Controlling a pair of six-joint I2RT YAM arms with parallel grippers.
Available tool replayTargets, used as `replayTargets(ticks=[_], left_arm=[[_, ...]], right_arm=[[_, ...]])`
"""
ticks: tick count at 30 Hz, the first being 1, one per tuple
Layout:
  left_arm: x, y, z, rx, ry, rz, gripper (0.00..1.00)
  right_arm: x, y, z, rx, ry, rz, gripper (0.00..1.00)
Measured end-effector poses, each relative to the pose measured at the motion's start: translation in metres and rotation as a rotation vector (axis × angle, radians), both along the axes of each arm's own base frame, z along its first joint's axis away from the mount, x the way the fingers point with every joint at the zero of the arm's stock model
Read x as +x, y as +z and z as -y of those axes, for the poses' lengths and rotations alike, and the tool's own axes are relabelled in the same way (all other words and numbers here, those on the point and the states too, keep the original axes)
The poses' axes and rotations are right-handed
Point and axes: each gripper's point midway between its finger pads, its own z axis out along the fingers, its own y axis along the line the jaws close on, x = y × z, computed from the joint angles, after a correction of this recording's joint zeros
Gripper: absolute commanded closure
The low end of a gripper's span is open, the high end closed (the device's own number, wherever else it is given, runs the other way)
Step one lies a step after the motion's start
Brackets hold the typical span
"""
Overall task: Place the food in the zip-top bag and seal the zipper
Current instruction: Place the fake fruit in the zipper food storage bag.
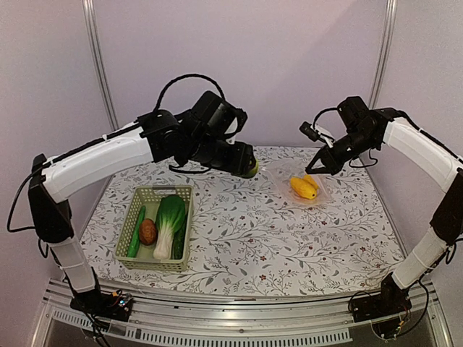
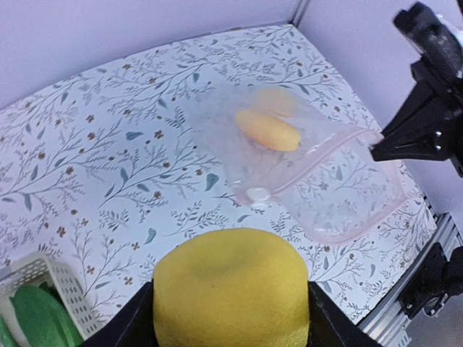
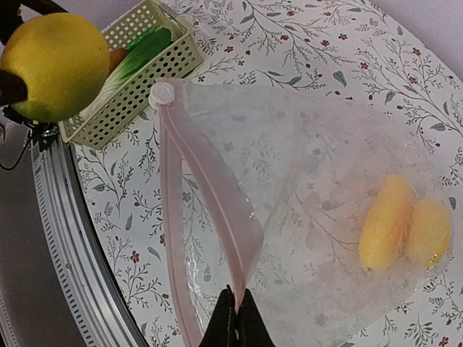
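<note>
Two grippers are at work, each closed on something. The left gripper [image 1: 249, 168] [image 2: 230, 322] grasps the yellow lemon [image 1: 252, 170] [image 2: 230, 278] [image 3: 54, 65], its dark fingers [image 2: 126, 325] spread wide and pressed to the fruit's two flanks, so that the lemon fills the gap between them and is carried clear of the table [image 1: 246, 238]. Ahead of that hand and a little to its right lies the zip-top bag [image 1: 289, 173] [image 2: 340, 199] [image 3: 304, 144], its mouth turned toward the lemon. The right gripper [image 1: 318, 170] [image 3: 235, 318] is clamped tight, fingertips together, on the upper lip of the pale pink zipper [image 2: 318, 155] [image 3: 210, 188], lifting that lip off the lower one so the mouth stands open in a tent shape. A white slider tab [image 2: 257, 194] [image 3: 162, 92] sits at the strip's far end from this hand. Deep in the bag, beyond the pinching fingers and to their right, rests the orange-yellow piece [image 1: 304, 188] [image 2: 268, 130] [image 3: 383, 220], seen as two touching lobes; whether it is one item or two cannot be told. Behind the left gripper and below it stands the pale green basket [image 1: 163, 189] [image 2: 43, 275] [image 3: 137, 94], holding the bok choy [image 1: 168, 220], the brown round piece [image 1: 148, 231] just beside it, and the cucumber [image 1: 136, 233] along the wall.
</note>
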Motion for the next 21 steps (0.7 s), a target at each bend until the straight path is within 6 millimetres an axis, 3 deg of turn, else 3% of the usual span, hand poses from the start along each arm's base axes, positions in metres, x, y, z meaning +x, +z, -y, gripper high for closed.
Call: replayTargets(ticks=[4, 10, 15, 18, 21], left_arm=[[-0.033, 0.008, 0.062, -0.052, -0.226, 0.070, 0.58], [-0.084, 0.021, 0.123, -0.157, -0.462, 0.144, 0.60], [-0.068, 0.002, 0.145, -0.137, -0.438, 0.172, 0.60], [-0.054, -0.016, 0.149, -0.091, -0.405, 0.182, 0.61], [-0.041, -0.033, 0.151, -0.040, -0.363, 0.193, 0.55]], right_arm=[[0.000, 0.011, -0.001, 0.007, 0.003, 0.011, 1.00], [-0.011, 0.017, -0.004, 0.036, 0.027, -0.029, 1.00], [-0.017, 0.029, -0.008, 0.069, 0.046, -0.041, 1.00], [-0.021, 0.038, -0.011, 0.095, 0.061, -0.054, 1.00], [-0.023, 0.046, -0.013, 0.116, 0.073, -0.056, 1.00]])
